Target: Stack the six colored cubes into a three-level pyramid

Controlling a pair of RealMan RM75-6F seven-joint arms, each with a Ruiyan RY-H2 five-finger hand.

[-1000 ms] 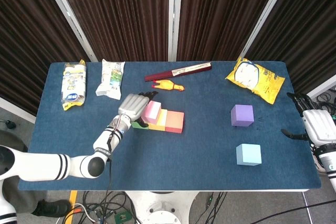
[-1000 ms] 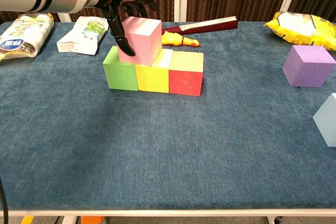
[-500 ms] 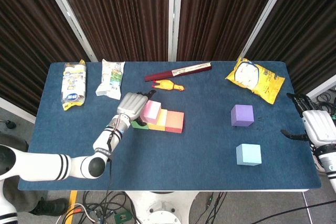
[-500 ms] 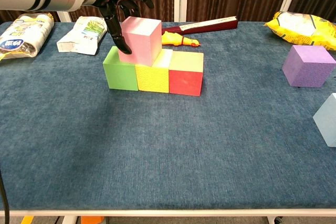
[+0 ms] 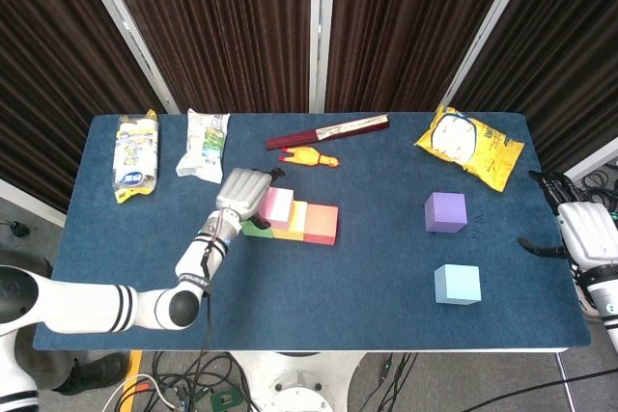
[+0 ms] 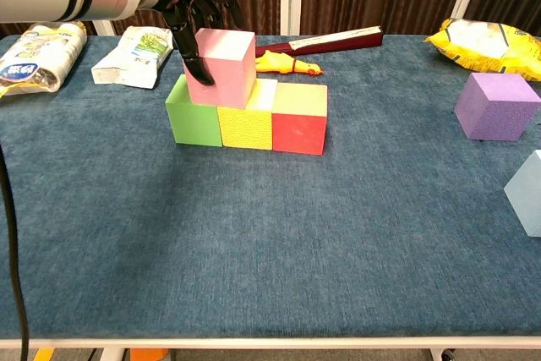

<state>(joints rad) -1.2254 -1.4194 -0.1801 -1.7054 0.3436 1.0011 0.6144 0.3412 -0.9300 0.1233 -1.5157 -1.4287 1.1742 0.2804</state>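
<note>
Blue table (image 6: 254, 251), snack packet (image 5: 470, 146) print unreadable; left robot hand (image 6: 196, 8) gripping pink cube (image 6: 221, 67), right robot hand (image 5: 579, 232) empty, spread.

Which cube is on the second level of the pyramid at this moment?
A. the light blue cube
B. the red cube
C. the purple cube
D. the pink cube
D. The pink cube sits on top of the green cube and the yellow cube, with the fingers of the left hand on it; the purple cube and the light blue cube lie apart on the table.
</note>
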